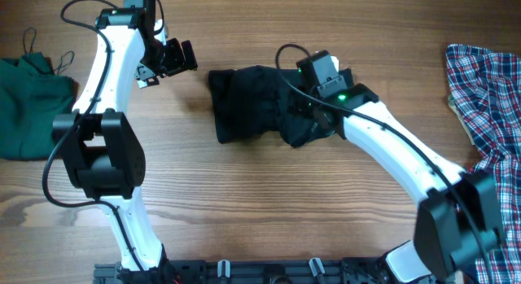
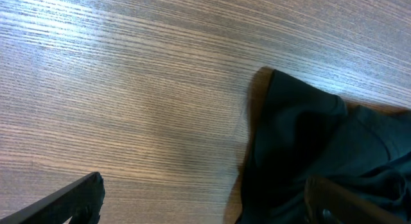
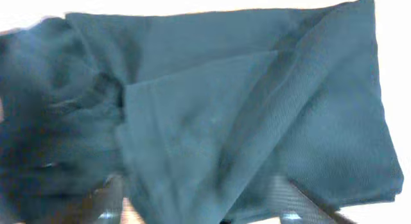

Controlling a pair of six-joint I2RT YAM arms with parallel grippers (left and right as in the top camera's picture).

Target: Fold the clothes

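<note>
The black shirt (image 1: 248,101) lies as a folded bundle in the middle of the table, its right part bunched up. My right gripper (image 1: 303,115) hovers above that bunched right part. In the right wrist view its fingers (image 3: 289,199) stand apart, with the shirt's cloth (image 3: 257,102) lying between and beyond them and not pinched. My left gripper (image 1: 184,56) hovers open just left of the shirt's upper left corner. In the left wrist view it (image 2: 202,199) holds nothing, and the shirt's edge (image 2: 308,134) lies by the right finger.
A dark green strappy top (image 1: 28,105) lies crumpled at the table's far left edge. A red-blue-white plaid shirt (image 1: 488,97) is heaped at the far right. Bare wood (image 1: 244,203) stretches between the two arm bases in front.
</note>
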